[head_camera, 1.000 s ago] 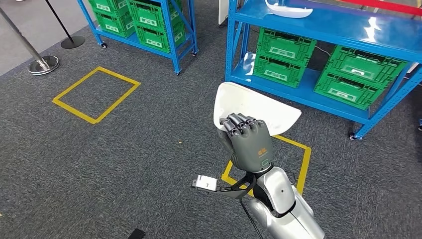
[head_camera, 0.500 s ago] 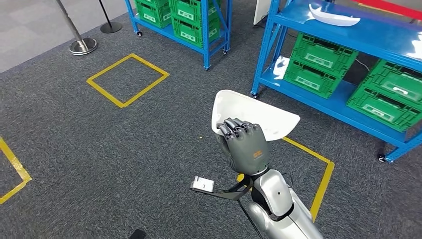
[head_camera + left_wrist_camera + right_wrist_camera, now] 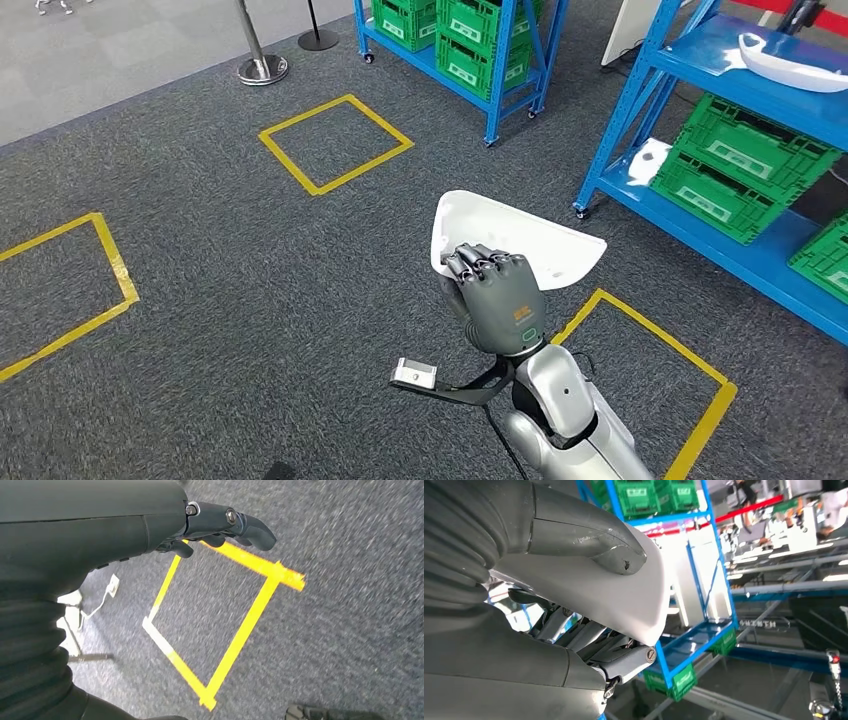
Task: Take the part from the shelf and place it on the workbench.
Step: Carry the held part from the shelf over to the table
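White part is gripped by right hand at frame centre over grey carpet, yellow tape squares upper left, blue shelves upper right; left hand is held loosely curled, empty.

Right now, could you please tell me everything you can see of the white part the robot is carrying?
The white part is a smooth, glossy, plastic-looking shell, rounded at one end and tapering toward the other. It is held roughly flat above the grey carpet, off the shelf. The right robot hand grips its near edge, thumb on one face, fingers on the other.
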Tool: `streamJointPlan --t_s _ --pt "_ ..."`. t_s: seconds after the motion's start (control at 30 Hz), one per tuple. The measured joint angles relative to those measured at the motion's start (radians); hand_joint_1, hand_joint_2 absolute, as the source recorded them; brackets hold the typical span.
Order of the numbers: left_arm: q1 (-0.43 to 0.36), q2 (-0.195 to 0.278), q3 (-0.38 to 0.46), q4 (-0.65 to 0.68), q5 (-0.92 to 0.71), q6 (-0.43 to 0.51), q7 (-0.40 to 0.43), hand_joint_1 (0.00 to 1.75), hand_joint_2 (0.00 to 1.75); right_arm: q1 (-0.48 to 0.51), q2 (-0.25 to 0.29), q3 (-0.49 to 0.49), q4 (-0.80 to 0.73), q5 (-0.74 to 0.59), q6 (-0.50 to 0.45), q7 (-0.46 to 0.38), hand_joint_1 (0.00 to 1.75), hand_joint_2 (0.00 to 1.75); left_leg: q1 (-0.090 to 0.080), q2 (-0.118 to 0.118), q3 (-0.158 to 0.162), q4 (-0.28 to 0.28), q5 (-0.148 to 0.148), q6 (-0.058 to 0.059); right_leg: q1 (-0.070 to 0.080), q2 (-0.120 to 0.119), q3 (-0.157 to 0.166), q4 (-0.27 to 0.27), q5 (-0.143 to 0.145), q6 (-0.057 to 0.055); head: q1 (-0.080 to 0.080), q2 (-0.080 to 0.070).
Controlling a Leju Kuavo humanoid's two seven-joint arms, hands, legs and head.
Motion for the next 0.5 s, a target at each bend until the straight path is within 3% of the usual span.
streamJointPlan --t_s 0.03,0.07,0.13,0.2,0.23,0.27,0.3,0.37,0.4,0.43,0.5 --pt "0.002 0.0 0.0 0.0 0.0 0.0 -0.001 0.0 1.75 0.0 0.0 0.0 -0.001 -0.006 0.003 -0.005 1.68 1.75 -0.002 0.013 -0.005 0.004 -0.002 -0.005 -0.001 -0.013 0.004 -0.006 0.004 -0.007 -0.002 0.0" --pt "0.003 0.001 0.0 0.0 0.0 0.0 -0.003 0.0 1.75 -0.001 0.0 0.0 -0.002 -0.012 0.003 -0.01 1.68 1.75 -0.004 0.041 -0.015 0.024 -0.014 -0.009 -0.004 -0.028 0.009 -0.011 0.007 -0.013 -0.005 0.0" --pt "0.001 0.0 0.0 0.001 0.001 0.0 -0.006 0.0 1.75 -0.001 -0.001 0.0 -0.003 -0.023 0.0 -0.017 1.68 1.75 -0.006 0.116 -0.062 0.123 -0.068 -0.017 -0.004 -0.06 0.013 -0.017 0.009 -0.022 -0.01 0.0" --pt "0.001 0.0 0.0 0.001 0.0 -0.002 -0.008 0.0 1.75 0.0 -0.003 0.0 -0.002 -0.025 -0.005 -0.018 1.68 1.75 -0.001 0.145 -0.12 0.245 -0.119 -0.025 -0.002 -0.094 0.013 -0.017 0.006 -0.025 -0.011 0.0" --pt "0.002 0.0 0.0 0.001 -0.002 -0.005 -0.006 0.0 1.75 0.0 -0.004 0.0 0.0 -0.021 -0.007 -0.015 1.68 1.75 0.002 0.149 -0.131 0.27 -0.121 -0.028 -0.001 -0.111 0.014 -0.016 0.005 -0.024 -0.011 0.0" --pt "0.003 0.0 0.0 0.001 -0.005 -0.007 -0.004 0.0 1.75 -0.001 -0.004 0.0 0.003 -0.015 -0.008 -0.01 1.68 1.75 0.005 0.152 -0.12 0.254 -0.104 -0.03 -0.001 -0.126 0.015 -0.016 0.003 -0.022 -0.011 0.0" --pt "0.004 0.0 0.0 0.001 -0.007 -0.01 -0.001 0.0 1.75 -0.002 -0.005 0.0 0.005 -0.008 -0.008 -0.005 1.68 1.75 0.006 0.16 -0.089 0.2 -0.074 -0.031 -0.002 -0.14 0.017 -0.015 0.0 -0.02 -0.012 0.0" --pt "0.003 0.0 0.0 0.0 -0.011 -0.011 0.002 0.0 1.75 -0.004 -0.005 0.0 0.01 0.006 -0.011 0.004 1.68 1.75 0.004 0.2 -0.012 0.061 -0.026 -0.027 0.001 -0.164 0.023 -0.013 -0.008 -0.01 -0.011 0.0" --pt "0.002 -0.001 0.0 0.0 -0.012 -0.012 0.001 0.0 1.75 -0.004 -0.005 0.0 0.012 0.011 -0.014 0.005 1.68 1.75 0.001 0.214 0.012 0.018 -0.015 -0.021 0.004 -0.173 0.025 -0.012 -0.011 -0.005 -0.011 0.0" --pt "0.0 -0.001 0.0 0.0 -0.012 -0.014 -0.002 0.0 1.75 -0.004 -0.005 0.0 0.014 0.016 -0.018 0.006 1.68 1.75 -0.002 0.221 0.021 -0.001 -0.014 -0.015 0.007 -0.182 0.028 -0.012 -0.013 0.0 -0.01 0.0" --pt "-0.001 -0.002 0.0 0.0 -0.012 -0.016 -0.01 0.0 1.75 -0.004 -0.006 0.0 0.016 0.023 -0.023 0.008 1.68 1.75 -0.005 0.199 0.02 -0.001 -0.012 0.0 0.007 -0.198 0.034 -0.014 -0.016 0.01 -0.01 0.0"
